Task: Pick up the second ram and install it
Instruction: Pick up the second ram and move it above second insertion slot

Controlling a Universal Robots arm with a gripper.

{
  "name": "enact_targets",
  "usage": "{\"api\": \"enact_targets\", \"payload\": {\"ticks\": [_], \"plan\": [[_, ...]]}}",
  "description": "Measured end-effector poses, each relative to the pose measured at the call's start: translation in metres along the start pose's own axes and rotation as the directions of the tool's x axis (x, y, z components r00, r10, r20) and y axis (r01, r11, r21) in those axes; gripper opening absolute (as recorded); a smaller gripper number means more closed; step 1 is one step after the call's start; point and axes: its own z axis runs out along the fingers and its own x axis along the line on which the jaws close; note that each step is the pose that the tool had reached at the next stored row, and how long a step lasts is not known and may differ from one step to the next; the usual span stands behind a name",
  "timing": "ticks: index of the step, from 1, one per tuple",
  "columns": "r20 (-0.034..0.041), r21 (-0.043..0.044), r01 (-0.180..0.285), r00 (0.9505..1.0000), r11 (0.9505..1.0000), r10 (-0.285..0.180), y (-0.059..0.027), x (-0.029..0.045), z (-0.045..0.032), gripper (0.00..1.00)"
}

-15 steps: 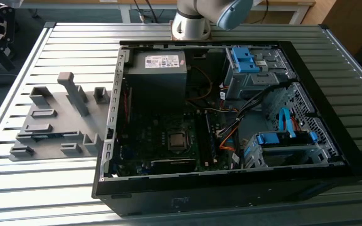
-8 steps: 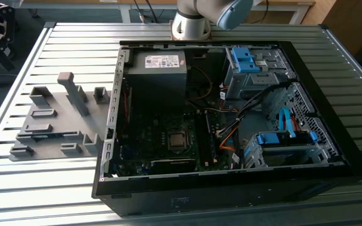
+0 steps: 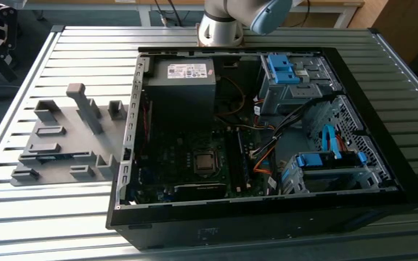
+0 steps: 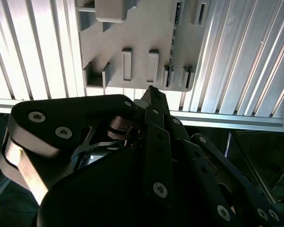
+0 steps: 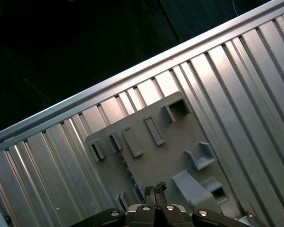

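Blue-green second ram (image 3: 51, 158) edge-up in tray (image 3: 71, 142)

exterior view high over case (image 3: 267, 228) and tray (image 3: 63, 147), both wrist views looking down on that tray (image 4: 142, 38) (image 5: 165, 156)

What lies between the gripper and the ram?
Only parts of the grey tray. In the second wrist view the gripper hangs by the tray's edge, and a low tray post stands between it and the ram.

The second ram (image 3: 56, 157), edge-on in the holder tray (image 3: 78, 142), seems a mere sliver, chips indistinct.
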Motion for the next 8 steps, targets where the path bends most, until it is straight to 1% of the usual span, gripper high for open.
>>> {"api": "enact_targets", "payload": {"ticks": [3,8], "plan": [[-0.0008,-0.0003,0.017,0.9998,0.9998,-0.017,0.0000,0.0000,0.0000,0.11],[-0.0027,-0.0011,0.067,0.9978,0.9978,-0.067,0.0002,0.0008,0.0003,0.11]]}}
